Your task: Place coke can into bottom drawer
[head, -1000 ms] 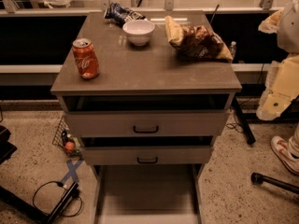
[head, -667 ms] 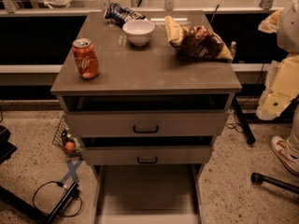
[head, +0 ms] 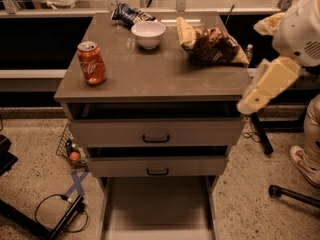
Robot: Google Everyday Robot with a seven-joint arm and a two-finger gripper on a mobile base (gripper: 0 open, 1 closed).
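Note:
The coke can (head: 91, 63), red with white script and a silver top, stands upright on the cabinet top near its left front corner. The bottom drawer (head: 157, 206) is pulled out below the two upper drawers, and its flat floor is bare. My gripper (head: 263, 86), cream-coloured, hangs at the right of the cabinet, level with the top's right front corner. It is far from the can and holds nothing that I can see.
On the cabinet top are a white bowl (head: 148, 34), a brown chip bag (head: 210, 44) and a blue snack bag (head: 128, 14). The upper drawers (head: 156, 133) stand slightly ajar. Cables (head: 60, 209) lie on the floor at left. A person's shoe (head: 304, 165) is at right.
My gripper has moved left toward the cabinet's right front corner. The can and drawers have not moved.

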